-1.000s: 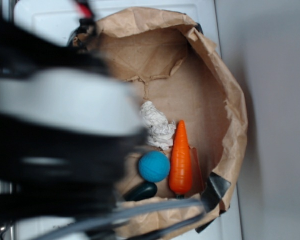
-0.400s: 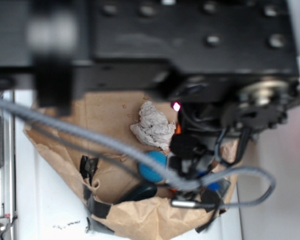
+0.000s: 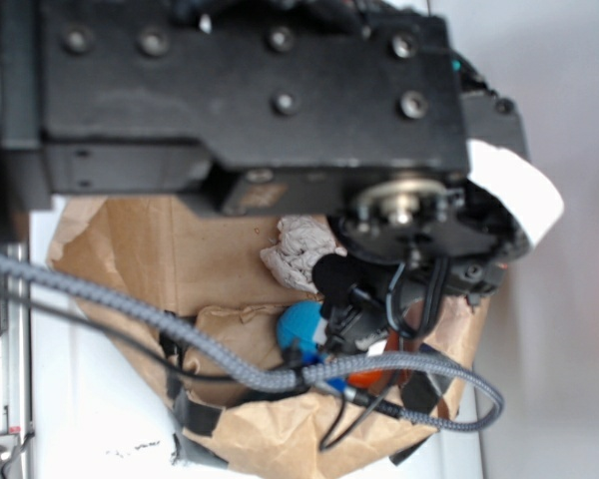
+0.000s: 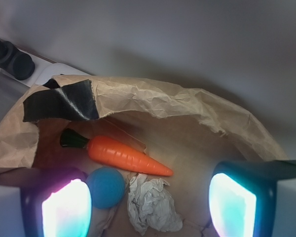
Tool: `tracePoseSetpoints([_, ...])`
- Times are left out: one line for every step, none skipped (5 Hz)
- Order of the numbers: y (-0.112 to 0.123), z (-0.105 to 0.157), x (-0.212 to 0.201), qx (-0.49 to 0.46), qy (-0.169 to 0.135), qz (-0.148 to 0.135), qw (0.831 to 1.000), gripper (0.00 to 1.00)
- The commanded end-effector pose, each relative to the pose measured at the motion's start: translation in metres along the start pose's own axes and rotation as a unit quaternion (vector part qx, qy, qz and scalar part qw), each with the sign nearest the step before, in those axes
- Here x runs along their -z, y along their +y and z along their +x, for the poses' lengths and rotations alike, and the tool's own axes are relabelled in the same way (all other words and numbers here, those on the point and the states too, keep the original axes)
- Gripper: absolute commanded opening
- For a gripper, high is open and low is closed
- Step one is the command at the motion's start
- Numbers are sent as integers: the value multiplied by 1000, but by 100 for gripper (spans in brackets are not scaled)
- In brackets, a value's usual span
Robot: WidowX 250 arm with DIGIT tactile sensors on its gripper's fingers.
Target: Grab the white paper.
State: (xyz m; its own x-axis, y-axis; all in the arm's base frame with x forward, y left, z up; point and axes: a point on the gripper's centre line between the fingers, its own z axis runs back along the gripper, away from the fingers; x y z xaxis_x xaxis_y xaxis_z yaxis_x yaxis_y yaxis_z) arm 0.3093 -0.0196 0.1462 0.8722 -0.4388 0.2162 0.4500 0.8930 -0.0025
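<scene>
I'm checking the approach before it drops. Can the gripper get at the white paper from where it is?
Probably yes. In the wrist view the gripper is open, with the white paper lying uncovered between its fingers. The blue ball and carrot crowd close beside it.

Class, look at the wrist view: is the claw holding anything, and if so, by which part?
Nothing is held. The claw is open, its fingers wide apart, with the white paper lying loose between them beside the blue ball.
</scene>
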Motion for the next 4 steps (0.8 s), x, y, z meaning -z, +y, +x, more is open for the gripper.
tracePoseSetpoints([-7, 9, -15, 9, -23, 11, 1000, 100])
tracePoseSetpoints([-7, 9, -15, 9, -23, 11, 1000, 100])
tracePoseSetpoints([0, -12, -11, 56, 4, -2, 998, 100])
tracePoseSetpoints([11, -25, -12, 84, 11, -4, 996, 100])
